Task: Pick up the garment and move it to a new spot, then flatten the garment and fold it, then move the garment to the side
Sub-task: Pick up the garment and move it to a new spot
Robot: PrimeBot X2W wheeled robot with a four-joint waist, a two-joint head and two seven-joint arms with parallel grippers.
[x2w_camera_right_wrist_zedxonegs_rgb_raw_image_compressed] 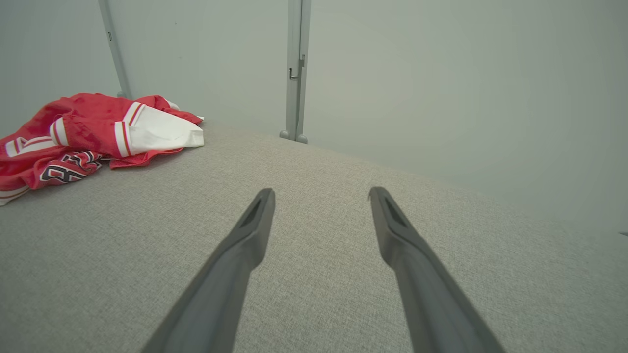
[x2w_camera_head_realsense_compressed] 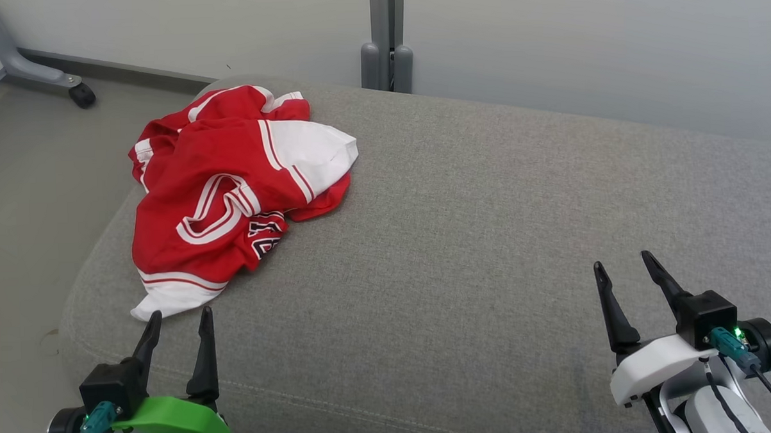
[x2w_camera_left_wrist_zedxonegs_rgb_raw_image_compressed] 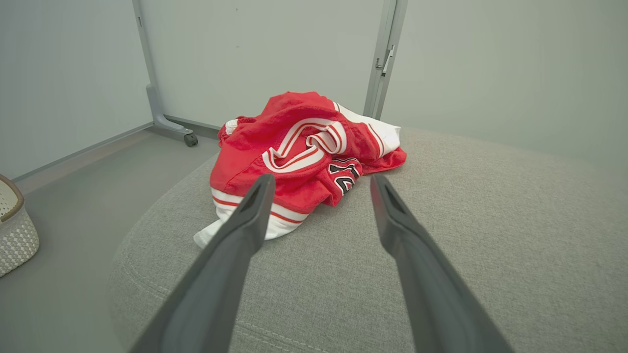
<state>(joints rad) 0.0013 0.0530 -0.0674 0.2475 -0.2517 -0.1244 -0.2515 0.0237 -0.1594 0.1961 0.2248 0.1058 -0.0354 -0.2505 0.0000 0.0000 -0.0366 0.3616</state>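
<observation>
In the head view, the garment (x2w_camera_head_realsense_compressed: 230, 183), a crumpled red-and-white jersey, lies upper left on the grey cushion (x2w_camera_head_realsense_compressed: 477, 258); it looks light and limp, so pinch a bunched fold. Your left end effector (x2w_camera_head_realsense_compressed: 180, 312) and right end effector (x2w_camera_head_realsense_compressed: 621, 259) gape wide, holding nothing. In the left wrist view its white hem (x2w_camera_left_wrist_zedxonegs_rgb_raw_image_compressed: 282, 223) sits nearest, mid-frame; a basket (x2w_camera_left_wrist_zedxonegs_rgb_raw_image_compressed: 14, 230) stands lower left. The right wrist view adds pale wall panels (x2w_camera_right_wrist_zedxonegs_rgb_raw_image_compressed: 441, 73).

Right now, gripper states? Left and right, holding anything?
Left gripper: open, empty, close to the garment.
Right gripper: open, empty, over the bare grey cushion.
</observation>
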